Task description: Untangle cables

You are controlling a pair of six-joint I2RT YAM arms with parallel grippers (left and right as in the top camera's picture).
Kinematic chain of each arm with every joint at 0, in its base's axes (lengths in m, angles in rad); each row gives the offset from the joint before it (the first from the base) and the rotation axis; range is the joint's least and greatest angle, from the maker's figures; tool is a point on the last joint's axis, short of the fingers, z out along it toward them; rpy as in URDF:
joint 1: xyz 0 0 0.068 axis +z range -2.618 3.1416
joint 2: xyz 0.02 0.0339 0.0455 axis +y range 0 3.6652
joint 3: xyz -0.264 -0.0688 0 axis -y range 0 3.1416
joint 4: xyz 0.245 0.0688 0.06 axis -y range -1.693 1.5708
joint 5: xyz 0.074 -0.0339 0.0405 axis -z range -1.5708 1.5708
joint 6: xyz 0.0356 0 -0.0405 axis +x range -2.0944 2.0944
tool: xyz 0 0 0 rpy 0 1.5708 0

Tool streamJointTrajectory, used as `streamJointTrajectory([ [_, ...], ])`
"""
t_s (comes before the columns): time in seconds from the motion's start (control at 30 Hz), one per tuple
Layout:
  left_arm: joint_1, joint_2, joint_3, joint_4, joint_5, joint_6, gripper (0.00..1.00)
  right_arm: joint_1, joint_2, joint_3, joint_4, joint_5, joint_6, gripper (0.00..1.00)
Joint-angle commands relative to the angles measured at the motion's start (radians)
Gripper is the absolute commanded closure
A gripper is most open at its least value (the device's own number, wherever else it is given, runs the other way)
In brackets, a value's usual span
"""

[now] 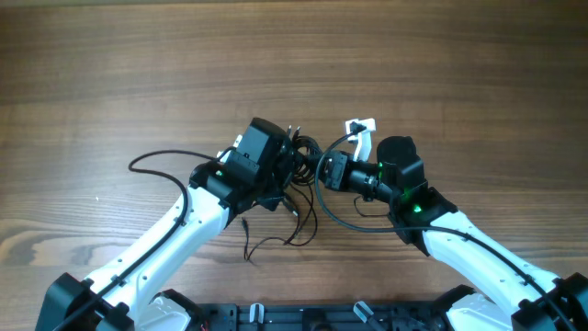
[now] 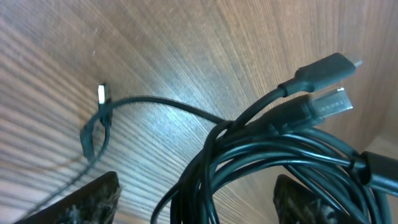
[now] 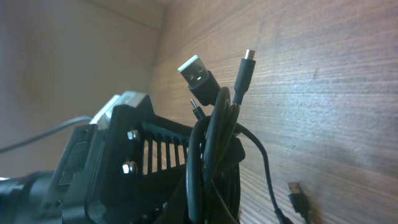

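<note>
The cables (image 1: pixel 303 158) were thin, glossy black cords, bunched into one tight knotted bundle near the middle of the wooden surface (image 1: pixel 294 55), right between the two arms. From the left wrist, the bundle (image 2: pixel 261 155) showed as several strands running side by side and crossing one another. Two ends poked out of it: a broad plug (image 2: pixel 329 102) with a silver metal tip, and just above it a slimmer plug (image 2: pixel 326 65) with a small tip. From the right wrist, the same bundle (image 3: pixel 214 143) stood up in front of the camera with both of those ends at its top.

Loose strands trailed away from the knot. One curved off to the left (image 1: pixel 156 158), and a few thin tails lay nearer the robot (image 1: pixel 250 241). One strand ended in a small connector (image 2: pixel 102 93) lying flat on the wood.

The left gripper (image 1: pixel 292 165) was spread wide, its fingers (image 2: pixel 99 199) well apart with the bundle lying between them. The right gripper (image 1: pixel 322 171) sat against the bundle, but its fingers were lost in shadow, so I could not tell whether it was clamped on the cords.
</note>
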Motion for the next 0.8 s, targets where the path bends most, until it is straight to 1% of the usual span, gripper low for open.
streamJointTrajectory([
  [0.0, -0.019, 0.014, -0.003, 0.003, 0.055, -0.157, 0.28, 0.008, 0.001, 0.006, 0.032, -0.037, 0.124, 0.96],
  [0.07, -0.018, 0.014, -0.003, 0.007, 0.05, -0.192, 0.45, 0.008, 0.001, 0.006, 0.047, -0.056, 0.186, 0.96],
  [0.1, -0.017, 0.014, -0.003, 0.012, 0.05, -0.201, 0.62, 0.008, 0.001, 0.006, 0.063, -0.072, 0.205, 0.96],
  [0.17, -0.017, 0.014, -0.004, 0.013, 0.02, -0.199, 0.93, 0.008, 0.001, 0.006, 0.113, -0.106, 0.255, 0.96],
  [0.2, -0.017, 0.014, -0.004, 0.0, -0.024, -0.198, 0.96, 0.008, 0.001, 0.006, 0.132, -0.116, 0.269, 0.96],
  [0.23, -0.017, 0.013, -0.004, -0.019, -0.074, -0.17, 0.96, 0.008, 0.001, 0.006, 0.119, -0.114, 0.261, 0.95],
  [0.27, -0.016, 0.013, -0.004, -0.031, -0.125, -0.116, 0.96, 0.004, 0.001, 0.006, 0.097, -0.114, 0.236, 0.96],
  [0.33, -0.011, 0.0, -0.004, -0.061, -0.214, 0.006, 0.96, -0.013, 0.001, 0.006, 0.003, -0.111, 0.134, 0.96],
  [0.4, 0.005, -0.042, -0.003, -0.105, -0.302, 0.159, 0.96, -0.033, 0.001, 0.006, -0.134, -0.065, 0.026, 0.92],
  [0.43, 0.01, -0.064, -0.004, -0.114, -0.344, 0.232, 0.96, -0.042, 0.001, 0.006, -0.191, -0.043, -0.026, 0.8],
  [0.47, 0.01, -0.097, -0.004, -0.113, -0.41, 0.344, 0.96, -0.051, 0.001, 0.006, -0.241, -0.035, -0.095, 0.71],
  [0.53, 0.008, -0.154, -0.004, -0.103, -0.492, 0.534, 0.96, -0.068, -0.001, 0.007, -0.304, -0.036, -0.184, 0.53],
  [0.57, 0.008, -0.179, -0.004, -0.092, -0.496, 0.654, 0.96, -0.08, -0.009, 0.007, -0.33, -0.037, -0.233, 0.47],
  [0.63, 0.006, -0.211, -0.004, -0.088, -0.487, 0.819, 0.96, -0.108, -0.039, 0.007, -0.346, -0.085, -0.321, 0.46],
  [0.67, 0.006, -0.217, -0.004, -0.087, -0.461, 0.903, 0.96, -0.126, -0.065, 0.007, -0.329, -0.157, -0.397, 0.46],
  [0.7, 0.006, -0.218, -0.004, -0.087, -0.402, 1.021, 0.96, -0.142, -0.097, 0.007, -0.301, -0.243, -0.46, 0.47],
  [0.77, 0.006, -0.217, -0.004, -0.084, -0.339, 1.107, 0.96, -0.15, -0.142, 0.007, -0.225, -0.341, -0.463, 0.47],
])
